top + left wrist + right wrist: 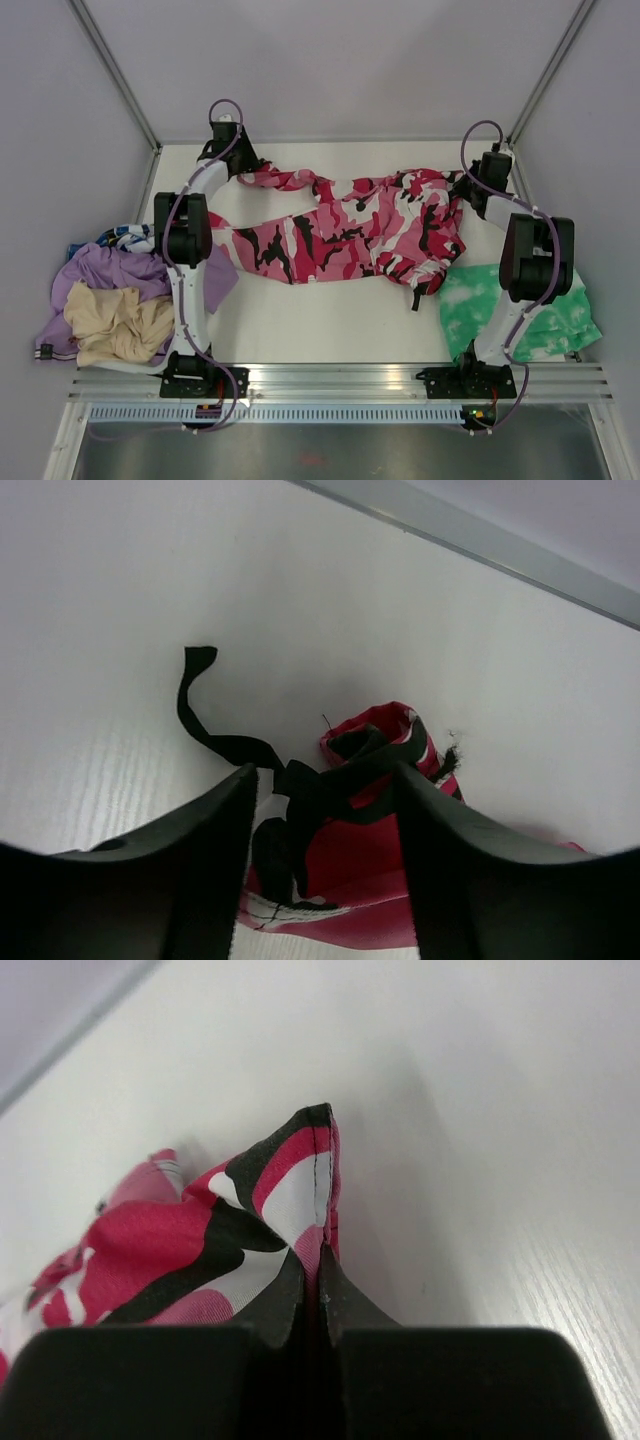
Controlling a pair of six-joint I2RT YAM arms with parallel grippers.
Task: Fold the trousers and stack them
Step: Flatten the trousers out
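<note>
Pink trousers (350, 230) | right hand (312, 1260) clenched on edge | left hand (325, 775) spread astride other end

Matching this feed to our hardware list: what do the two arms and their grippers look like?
The left arm and right arm have white links and bulky black joint housings, and are mounted on an aluminium rail. A thin purple cable loops along each. The left gripper and right gripper have plain matte black fingers tapering toward the tips; no markings show.
</note>
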